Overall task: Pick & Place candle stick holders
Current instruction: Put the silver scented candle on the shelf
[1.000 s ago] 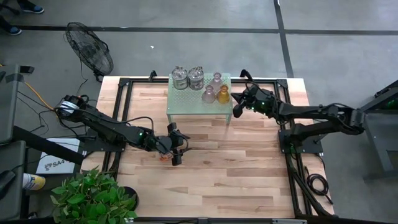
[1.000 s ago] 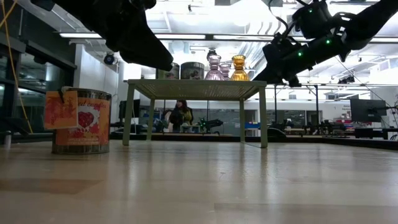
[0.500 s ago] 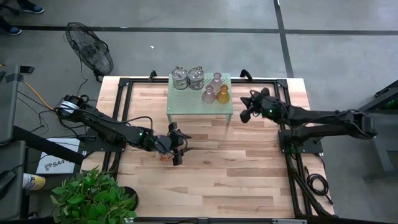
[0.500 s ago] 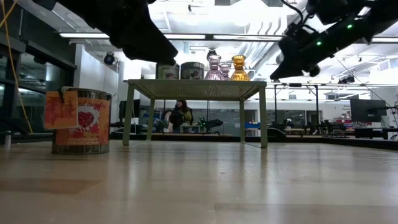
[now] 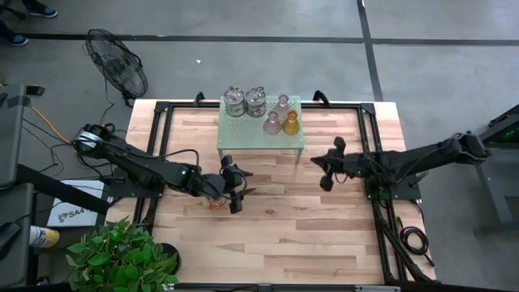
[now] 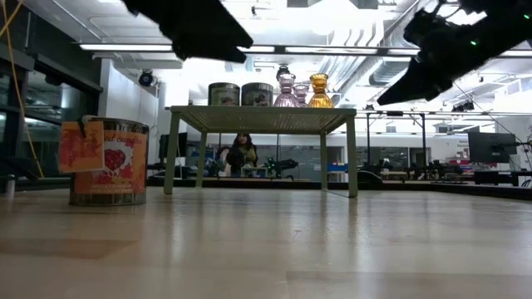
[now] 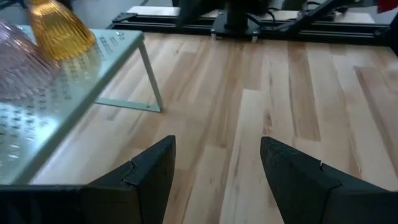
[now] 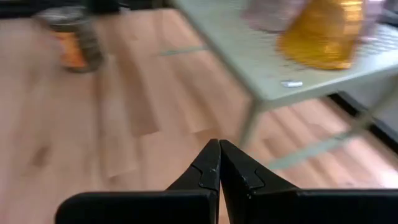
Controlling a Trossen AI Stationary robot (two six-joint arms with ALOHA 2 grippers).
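Observation:
On the green perforated shelf [image 5: 243, 139] stand three candle stick holders, two pale pink bells [image 5: 282, 103] [image 5: 272, 123] and an amber one [image 5: 290, 123], beside two silvery tins. A silvery tin with an orange label [image 6: 108, 162] rests on the table to the shelf's near left. Above that tin my left gripper [image 5: 242, 195] hangs open with nothing between its fingers [image 7: 217, 162]. My right gripper [image 5: 318, 162] is shut and empty [image 8: 219, 165]. It hovers off the shelf's near right corner, clear of the table.
Black frame rails [image 5: 369, 138] run along the table's left, right and far sides. Bare wooden tabletop [image 5: 284, 235] lies between the shelf and the near edge. A fan [image 5: 117, 61] and a potted plant [image 5: 122, 255] stand off the table at the left.
My right gripper has drawn back from the shelf's right edge and swung toward the table's near edge. It has turned as it went and has stayed shut. My left gripper has risen a little over the tin, still open.

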